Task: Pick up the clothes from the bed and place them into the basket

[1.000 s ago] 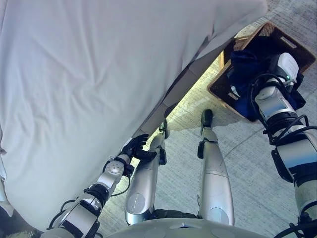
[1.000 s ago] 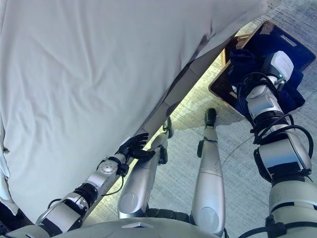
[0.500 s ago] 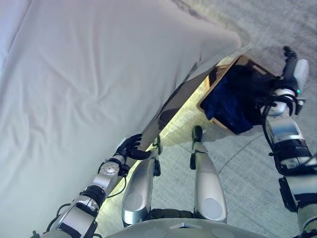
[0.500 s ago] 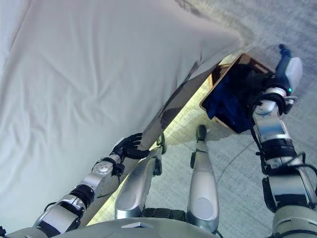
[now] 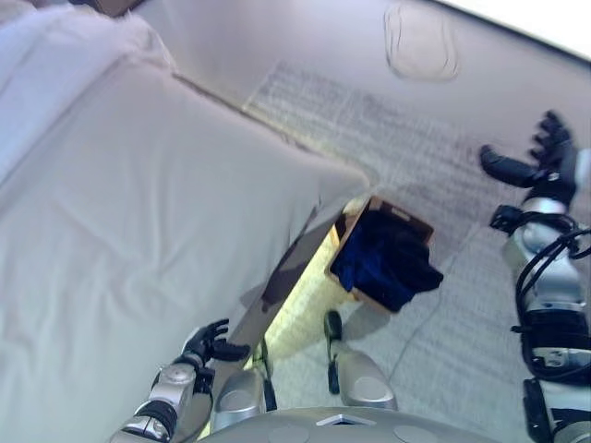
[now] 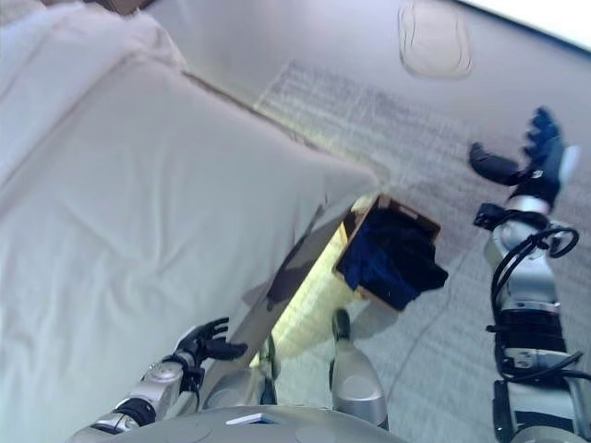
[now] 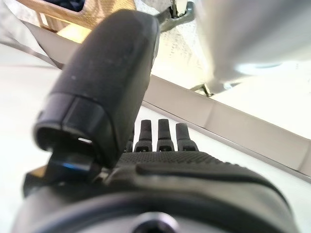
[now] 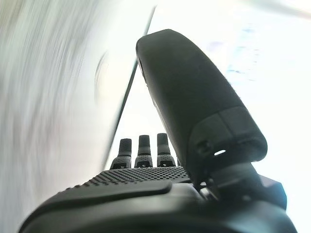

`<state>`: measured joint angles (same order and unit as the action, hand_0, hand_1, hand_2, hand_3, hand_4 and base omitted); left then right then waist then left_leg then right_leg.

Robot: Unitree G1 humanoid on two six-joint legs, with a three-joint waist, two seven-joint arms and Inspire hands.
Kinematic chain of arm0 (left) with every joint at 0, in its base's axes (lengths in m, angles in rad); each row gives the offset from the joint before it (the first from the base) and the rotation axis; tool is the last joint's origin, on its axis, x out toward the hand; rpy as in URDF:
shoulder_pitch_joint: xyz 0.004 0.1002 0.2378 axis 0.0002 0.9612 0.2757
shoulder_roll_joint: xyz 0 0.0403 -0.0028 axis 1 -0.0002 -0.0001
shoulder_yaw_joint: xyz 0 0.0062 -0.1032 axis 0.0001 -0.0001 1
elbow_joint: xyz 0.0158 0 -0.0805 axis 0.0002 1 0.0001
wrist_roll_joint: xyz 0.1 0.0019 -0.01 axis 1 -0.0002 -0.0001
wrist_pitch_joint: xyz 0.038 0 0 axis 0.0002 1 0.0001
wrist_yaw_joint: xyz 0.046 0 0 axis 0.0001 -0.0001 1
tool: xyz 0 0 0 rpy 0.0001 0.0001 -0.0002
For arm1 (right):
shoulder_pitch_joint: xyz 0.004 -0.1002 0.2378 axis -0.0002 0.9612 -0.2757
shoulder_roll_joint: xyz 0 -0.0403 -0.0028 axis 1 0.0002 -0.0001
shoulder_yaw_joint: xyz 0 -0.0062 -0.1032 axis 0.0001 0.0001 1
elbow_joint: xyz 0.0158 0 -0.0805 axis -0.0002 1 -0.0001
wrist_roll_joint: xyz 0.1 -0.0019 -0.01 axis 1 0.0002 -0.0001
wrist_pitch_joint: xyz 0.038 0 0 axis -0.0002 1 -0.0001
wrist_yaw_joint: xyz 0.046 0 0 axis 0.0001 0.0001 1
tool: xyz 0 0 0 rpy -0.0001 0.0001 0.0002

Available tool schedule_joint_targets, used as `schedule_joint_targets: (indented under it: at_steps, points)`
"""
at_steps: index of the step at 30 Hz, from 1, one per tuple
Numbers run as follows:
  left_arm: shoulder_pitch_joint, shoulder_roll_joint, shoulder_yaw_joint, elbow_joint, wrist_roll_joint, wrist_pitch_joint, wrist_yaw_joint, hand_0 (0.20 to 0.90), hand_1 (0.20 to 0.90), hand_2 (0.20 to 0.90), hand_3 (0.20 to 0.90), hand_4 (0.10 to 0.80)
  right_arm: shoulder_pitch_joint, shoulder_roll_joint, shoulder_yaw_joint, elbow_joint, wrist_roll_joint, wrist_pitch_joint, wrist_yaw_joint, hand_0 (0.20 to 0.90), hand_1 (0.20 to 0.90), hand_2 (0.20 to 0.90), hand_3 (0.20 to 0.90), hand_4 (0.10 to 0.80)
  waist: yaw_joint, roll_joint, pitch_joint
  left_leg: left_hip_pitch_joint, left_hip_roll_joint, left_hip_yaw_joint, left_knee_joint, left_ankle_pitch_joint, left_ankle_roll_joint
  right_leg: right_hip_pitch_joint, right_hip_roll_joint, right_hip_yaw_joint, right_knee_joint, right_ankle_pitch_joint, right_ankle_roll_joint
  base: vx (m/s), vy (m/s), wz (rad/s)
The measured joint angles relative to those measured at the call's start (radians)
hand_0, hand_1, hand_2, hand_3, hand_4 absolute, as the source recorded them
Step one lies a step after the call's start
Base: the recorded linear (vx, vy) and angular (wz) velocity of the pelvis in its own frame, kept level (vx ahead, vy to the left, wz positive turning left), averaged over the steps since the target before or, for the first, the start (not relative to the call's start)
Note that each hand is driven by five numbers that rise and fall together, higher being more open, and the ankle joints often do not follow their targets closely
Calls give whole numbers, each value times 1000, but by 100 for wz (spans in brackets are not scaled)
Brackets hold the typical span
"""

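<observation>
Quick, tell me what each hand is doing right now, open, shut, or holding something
Left hand: open, empty, low by the edge of the bed.
Right hand: open, empty, raised well clear of the basket with the dark blue clothes.

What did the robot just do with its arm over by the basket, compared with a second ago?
The right hand has lifted up and away from the basket; it now hangs open and empty over the floor. The dark blue clothes stay in the basket. The left hand remains open by the bed edge. The camera itself has also shifted.
</observation>
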<state>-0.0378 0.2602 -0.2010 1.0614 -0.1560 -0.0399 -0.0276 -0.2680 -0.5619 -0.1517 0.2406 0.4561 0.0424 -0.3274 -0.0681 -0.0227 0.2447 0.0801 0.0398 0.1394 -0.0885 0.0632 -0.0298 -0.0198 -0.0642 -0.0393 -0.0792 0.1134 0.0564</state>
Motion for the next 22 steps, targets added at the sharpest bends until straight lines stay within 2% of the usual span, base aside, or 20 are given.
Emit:
schedule_joint_targets:
  at_steps: [1, 5, 8, 10, 12, 16, 22]
  points:
    - [-3, -5, 0, 16, 1, 0, -1, 900, 900, 900, 900, 800, 17, 32, 15, 40, 16, -24, 36, 900, 900, 900, 900, 800, 8, -3, -20, 15, 2, 0, 0, -3, -3, 18, 3, -1, -9, 0, 0, 9, 86, 3]
    - [-2, -10, -1, 31, 0, -6, 1, 900, 900, 900, 900, 800, 92, 116, 102, 240, 23, -25, 208, 900, 900, 900, 900, 800, 37, -8, -60, 48, 8, -5, 0, -16, -5, 56, 6, -6, -13, -3, 2, -10, 48, 5]
    - [8, -9, 0, 35, -1, -6, 2, 900, 900, 900, 900, 800, 170, 169, 173, 366, -16, -13, 278, 900, 900, 900, 900, 800, 43, -6, -64, 52, 7, -12, -1, -17, -4, 65, 2, -14, -13, -5, 5, 15, 23, 7]
    - [18, -8, 1, 38, -2, -6, 2, 900, 900, 900, 900, 800, 216, 218, 176, 433, 1, -4, 311, 900, 900, 900, 900, 800, 42, -6, -65, 57, 6, -21, -1, -17, -3, 75, 2, -22, -13, -6, 5, 48, 17, 10]
    - [30, -10, 1, 89, -2, -8, -6, 900, 900, 900, 900, 800, 240, 279, 177, 619, 27, -4, 344, 900, 900, 900, 900, 800, 43, -7, -89, 65, 11, -28, -6, -25, -2, 87, 1, -27, -13, -16, 9, 42, 21, 10]
    - [60, -10, 2, 137, -13, -13, -25, 900, 900, 900, 900, 800, 280, 308, 179, 808, 8, -17, 361, 900, 900, 900, 900, 800, 46, -5, -135, 62, 9, -45, -6, -30, -7, 91, -9, -40, -13, -23, 7, 3, 12, 13]
    - [64, -7, 2, 149, -21, -13, -54, 900, 900, 900, 900, 800, 302, 311, 208, 941, -63, -42, 400, 900, 900, 900, 900, 800, 68, -10, -185, 40, 12, -67, -6, -30, -7, 82, -10, -62, -13, -23, 7, 20, -1, 10]
